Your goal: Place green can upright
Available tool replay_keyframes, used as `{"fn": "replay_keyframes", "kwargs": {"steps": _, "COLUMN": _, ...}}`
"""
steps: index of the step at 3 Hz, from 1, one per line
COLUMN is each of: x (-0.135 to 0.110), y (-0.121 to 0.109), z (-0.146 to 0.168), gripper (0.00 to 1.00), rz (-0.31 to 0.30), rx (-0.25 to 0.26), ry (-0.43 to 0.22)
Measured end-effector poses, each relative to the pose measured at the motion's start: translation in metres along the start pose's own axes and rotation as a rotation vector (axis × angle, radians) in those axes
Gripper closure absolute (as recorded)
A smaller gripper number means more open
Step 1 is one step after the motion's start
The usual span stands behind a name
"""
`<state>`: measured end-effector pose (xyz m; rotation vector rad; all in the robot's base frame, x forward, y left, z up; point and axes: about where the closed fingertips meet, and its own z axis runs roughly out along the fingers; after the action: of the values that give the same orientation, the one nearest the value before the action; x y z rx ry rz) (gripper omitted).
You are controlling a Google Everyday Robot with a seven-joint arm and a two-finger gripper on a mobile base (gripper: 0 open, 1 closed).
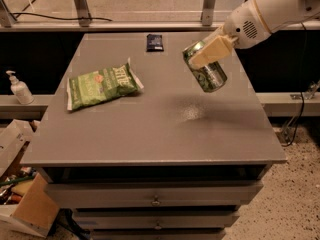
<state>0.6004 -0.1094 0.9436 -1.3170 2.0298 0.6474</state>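
Note:
The green can (206, 70) is a shiny metallic green drink can. It hangs tilted in the air above the right half of the grey table (150, 129), its silver top up and to the left. My gripper (209, 54) is shut on the green can, with a beige finger (210, 52) across its upper side. The white arm reaches in from the upper right. The can's shadow lies on the table below it.
A flat green chip bag (101, 85) lies on the table's left half. A small dark packet (154, 42) lies near the far edge. A sanitizer bottle (19, 88) stands on a ledge at the left. Boxes (25, 204) sit on the floor at lower left.

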Motion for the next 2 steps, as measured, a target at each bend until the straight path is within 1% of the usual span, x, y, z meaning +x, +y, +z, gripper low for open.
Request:
{"fn": "replay_keyframes", "kwargs": {"steps": 1, "x": -0.0064, "y": 0.0068, "z": 0.0010, "gripper": 1.00, "rz": 0.010, "rx": -0.031, "ry": -0.035}}
{"fn": "replay_keyframes", "kwargs": {"steps": 2, "x": -0.0063, "y": 0.0072, "z": 0.0035, "gripper": 1.00, "rz": 0.012, "rx": -0.035, "ry": -0.048}}
